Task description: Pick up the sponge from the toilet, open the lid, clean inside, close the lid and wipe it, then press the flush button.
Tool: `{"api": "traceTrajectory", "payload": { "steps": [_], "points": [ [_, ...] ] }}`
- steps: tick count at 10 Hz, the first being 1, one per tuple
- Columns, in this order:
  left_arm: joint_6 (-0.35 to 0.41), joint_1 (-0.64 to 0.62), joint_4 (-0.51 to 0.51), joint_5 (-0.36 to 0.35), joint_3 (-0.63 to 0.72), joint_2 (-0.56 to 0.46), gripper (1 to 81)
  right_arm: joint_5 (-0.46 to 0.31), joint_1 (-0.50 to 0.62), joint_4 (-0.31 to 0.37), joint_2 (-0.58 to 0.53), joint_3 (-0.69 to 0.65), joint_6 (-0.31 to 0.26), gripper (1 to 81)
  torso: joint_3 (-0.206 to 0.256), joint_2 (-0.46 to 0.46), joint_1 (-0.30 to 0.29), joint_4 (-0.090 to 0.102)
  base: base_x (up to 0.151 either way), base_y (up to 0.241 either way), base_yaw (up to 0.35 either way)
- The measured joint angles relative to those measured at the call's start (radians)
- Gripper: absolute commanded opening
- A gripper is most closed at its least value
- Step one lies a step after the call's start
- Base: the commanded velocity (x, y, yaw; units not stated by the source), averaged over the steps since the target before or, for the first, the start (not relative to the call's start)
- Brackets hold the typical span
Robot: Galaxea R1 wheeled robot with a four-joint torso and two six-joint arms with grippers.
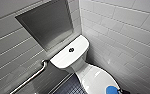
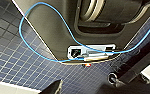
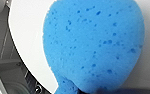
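**Sponge (image 3: 93, 45) on closed lid (image 1: 96, 78)**

Bright blue, pinched at narrowed end in right gripper (image 1: 121, 91), clamped tight; broad face laid against white lid near bowl's front, likely for wiping. Flush button (image 1: 71, 50) on tank of toilet (image 1: 66, 59), well apart.

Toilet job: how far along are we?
Done: sponge is picked up, apparently pinched in the right gripper. In hand: it lies against the closed lid. Whether the bowl was cleaned can't be told. Left: at least the flush button on the tank, nothing near it.
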Motion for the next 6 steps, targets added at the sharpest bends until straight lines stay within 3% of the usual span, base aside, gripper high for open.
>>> {"api": "traceTrajectory", "payload": {
  "steps": [6],
  "points": [
    [0.0,-0.002,0.0,-0.027,0.001,-0.012,81.1,0.011,-0.084,0.0,-0.136,0.147,0.009,1.0,0.0,0.0,0.0,0.0,0.0,0.0,0.0]
  ]
}}
